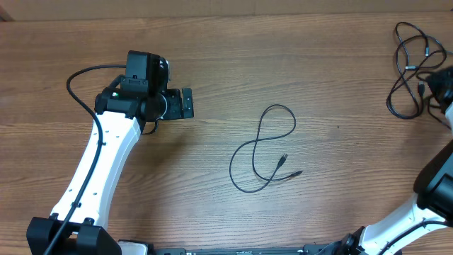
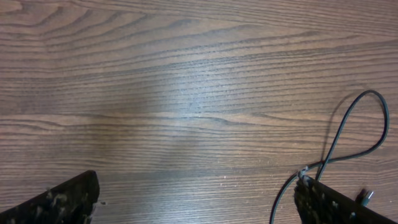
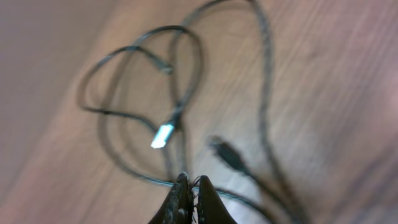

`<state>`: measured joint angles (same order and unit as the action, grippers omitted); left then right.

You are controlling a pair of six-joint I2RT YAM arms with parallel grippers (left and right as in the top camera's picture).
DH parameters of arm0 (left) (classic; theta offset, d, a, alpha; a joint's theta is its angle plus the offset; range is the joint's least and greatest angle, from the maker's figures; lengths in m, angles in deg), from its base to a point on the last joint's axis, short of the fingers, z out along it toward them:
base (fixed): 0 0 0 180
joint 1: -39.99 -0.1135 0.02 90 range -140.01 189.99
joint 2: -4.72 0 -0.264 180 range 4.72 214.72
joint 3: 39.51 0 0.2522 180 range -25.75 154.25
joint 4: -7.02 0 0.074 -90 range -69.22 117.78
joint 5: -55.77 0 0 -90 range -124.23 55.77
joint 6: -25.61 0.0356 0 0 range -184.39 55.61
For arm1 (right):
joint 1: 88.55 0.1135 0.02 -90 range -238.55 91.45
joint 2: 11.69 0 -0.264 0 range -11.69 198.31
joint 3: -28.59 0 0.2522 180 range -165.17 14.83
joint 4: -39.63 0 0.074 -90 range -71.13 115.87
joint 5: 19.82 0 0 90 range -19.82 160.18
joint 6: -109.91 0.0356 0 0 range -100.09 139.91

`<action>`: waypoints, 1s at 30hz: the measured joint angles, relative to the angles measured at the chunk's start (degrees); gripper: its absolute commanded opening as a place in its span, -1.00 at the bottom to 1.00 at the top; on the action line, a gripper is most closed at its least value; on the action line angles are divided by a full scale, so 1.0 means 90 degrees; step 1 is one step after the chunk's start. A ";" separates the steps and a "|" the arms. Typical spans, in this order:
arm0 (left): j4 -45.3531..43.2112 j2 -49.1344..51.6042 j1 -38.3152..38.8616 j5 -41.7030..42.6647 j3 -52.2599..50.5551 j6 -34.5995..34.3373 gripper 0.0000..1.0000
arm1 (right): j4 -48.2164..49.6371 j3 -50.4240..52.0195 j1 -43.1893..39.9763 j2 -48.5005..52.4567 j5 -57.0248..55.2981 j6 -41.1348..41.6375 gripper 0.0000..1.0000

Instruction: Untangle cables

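Overhead, one cable (image 1: 259, 142) was seen free mid-table while the tangle (image 1: 409, 64) at the far-right edge was lying below the clenched right gripper (image 3: 189, 196), left gripper (image 1: 186, 103) released; drawing a strand clear was judged next.

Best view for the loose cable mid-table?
Overhead: the whole loose cable shows, end to end. Left wrist catches only one loop of it. Right wrist shows the other cable bunch instead.
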<state>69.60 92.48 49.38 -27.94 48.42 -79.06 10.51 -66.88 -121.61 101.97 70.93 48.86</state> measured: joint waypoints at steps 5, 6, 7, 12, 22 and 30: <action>-0.0032 0.0000 0.0000 0.0000 0.0000 0.0000 1.00 | -0.0056 -0.0027 0.0534 -0.0041 0.0053 0.0075 -0.92; -0.0012 0.0000 0.0000 0.0000 0.0000 0.0000 1.00 | -0.0080 -0.0027 0.0646 -0.0041 0.0029 0.0102 -0.92; 0.0010 0.0000 0.0000 0.0002 0.0000 0.0000 1.00 | -0.0085 -0.0027 0.0755 -0.0041 0.0015 0.0143 -0.92; 0.0061 0.0000 0.0000 0.0002 0.0000 0.0010 1.00 | -0.0236 -0.0027 0.0835 -0.0041 -0.0151 0.0231 -0.92; 0.0039 0.0000 0.0000 0.0000 0.0002 0.0024 1.00 | -0.0911 -0.0027 0.0758 0.0083 -0.0556 0.0279 -0.92; 0.0029 0.0000 0.0000 0.0002 0.0000 0.0027 1.00 | -0.2052 -0.0027 0.0753 0.0318 -0.0731 0.0401 0.15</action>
<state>69.86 92.48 49.38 -27.92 48.42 -78.82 -7.96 -67.13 -114.84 104.84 64.35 52.46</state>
